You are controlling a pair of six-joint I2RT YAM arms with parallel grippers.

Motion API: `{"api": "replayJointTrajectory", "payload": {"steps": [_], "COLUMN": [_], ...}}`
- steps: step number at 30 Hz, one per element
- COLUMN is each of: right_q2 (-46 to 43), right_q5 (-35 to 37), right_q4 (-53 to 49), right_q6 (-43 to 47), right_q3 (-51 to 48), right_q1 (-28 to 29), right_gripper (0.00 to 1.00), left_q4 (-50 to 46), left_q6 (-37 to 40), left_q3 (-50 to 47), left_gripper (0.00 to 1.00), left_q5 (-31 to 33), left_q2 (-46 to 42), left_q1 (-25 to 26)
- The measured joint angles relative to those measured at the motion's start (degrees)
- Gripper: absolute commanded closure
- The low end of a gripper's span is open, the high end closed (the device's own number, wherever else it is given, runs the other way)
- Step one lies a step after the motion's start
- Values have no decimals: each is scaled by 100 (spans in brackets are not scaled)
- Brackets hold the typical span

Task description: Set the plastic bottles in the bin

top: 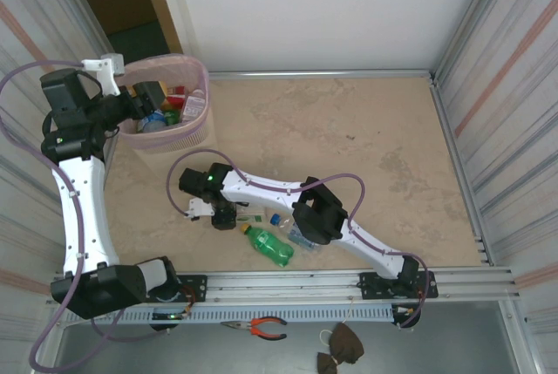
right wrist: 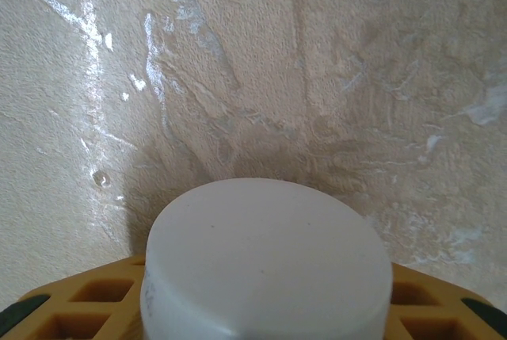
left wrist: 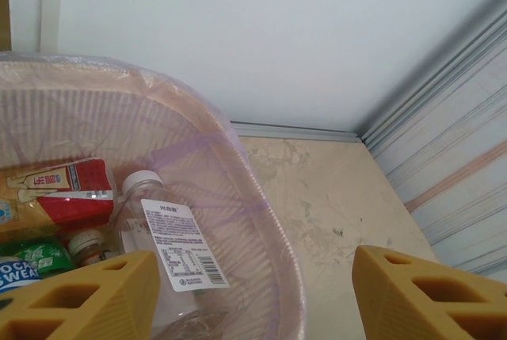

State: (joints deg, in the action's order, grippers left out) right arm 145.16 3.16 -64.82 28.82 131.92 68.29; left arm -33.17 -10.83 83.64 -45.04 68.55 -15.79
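The bin (top: 190, 134), pale pink mesh, stands at the far left of the table, with several plastic bottles inside. Among them is a clear white-capped one (left wrist: 170, 245), beside a red-and-yellow packet (left wrist: 75, 193). My left gripper (top: 146, 99) hovers open over the bin's rim (left wrist: 238, 158), its yellow fingers (left wrist: 95, 296) wide apart and empty. My right gripper (top: 225, 215) is down at the table's near middle, shut on a bottle's white cap (right wrist: 265, 261). A green bottle (top: 268, 245) lies near the front edge. A clear bottle with a blue cap (top: 292, 233) lies partly under the right arm.
Corrugated walls (top: 497, 86) close in the table on the right and left. A metal rail (top: 349, 282) runs along the front edge. Orange-handled pliers (top: 261, 328) and a brown object (top: 340, 350) lie on the ledge below it.
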Motion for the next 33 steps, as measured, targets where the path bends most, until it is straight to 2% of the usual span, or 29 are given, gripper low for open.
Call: {"api": "replayJointTrajectory", "payload": {"steps": [8, 13, 17, 22, 27, 33], "right_q2": [-479, -1532, -2546, -3637, -4568, -5493], "right_q5": [22, -490, -1187, -1937, -2441, -2312], "right_q4": [83, 656, 1445, 2833, 4461, 6011], "right_q6": [-52, -380, -907, -1906, -3412, -5320], "right_q3": [-22, -527, -1311, -2682, -4258, -5617], "right_q1": [-28, -203, -595, -1263, -2094, -3237], "right_gripper": [62, 62, 64, 65, 70, 73], "left_q4": [326, 525, 669, 782, 970, 1080], "left_q6": [-219, -328, -402, -413, -446, -446], "left_q3": [0, 0, 0, 0, 2, 107], "left_gripper": [35, 35, 35, 35, 33, 31], "left_q5": [-153, -223, -260, -295, -297, -256], "left_q2": [0, 0, 0, 0, 28, 315], "left_q1": [0, 0, 52, 238, 560, 1204]}}
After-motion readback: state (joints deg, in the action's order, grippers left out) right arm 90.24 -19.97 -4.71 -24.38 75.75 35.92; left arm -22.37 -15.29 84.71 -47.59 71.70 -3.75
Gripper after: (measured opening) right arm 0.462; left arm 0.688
